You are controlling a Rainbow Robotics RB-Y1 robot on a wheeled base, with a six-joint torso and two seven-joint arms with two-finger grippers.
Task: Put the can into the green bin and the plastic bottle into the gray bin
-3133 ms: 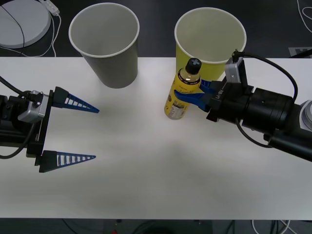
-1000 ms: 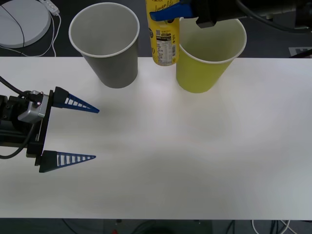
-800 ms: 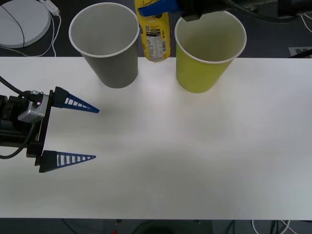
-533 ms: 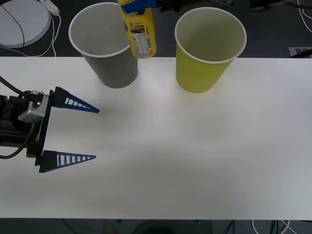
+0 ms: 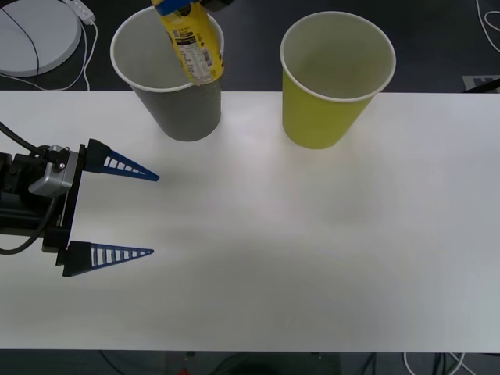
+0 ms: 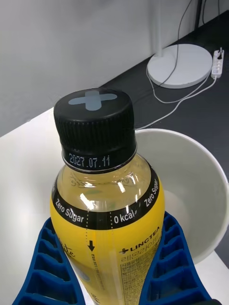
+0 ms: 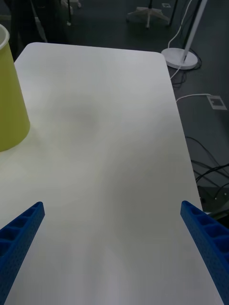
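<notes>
The plastic bottle, yellow with a black cap, hangs tilted over the near rim of the gray bin. My right gripper is shut on it, one blue finger on each side of its body. Behind the bottle I see the gray bin's pale inside. The green bin stands upright to the right of the gray one and also shows as a yellow wall. My left gripper rests open over the table's left side, holding nothing. The can is out of view.
A white round lamp base with a cable lies on the floor beyond the table's far left corner. The same base sits beside a power strip. The white table spreads wide in front of the bins.
My right gripper lifted the bottle from beside the green bin and carried it left. It now hangs over the gray bin, tilted. The left arm has not moved.
</notes>
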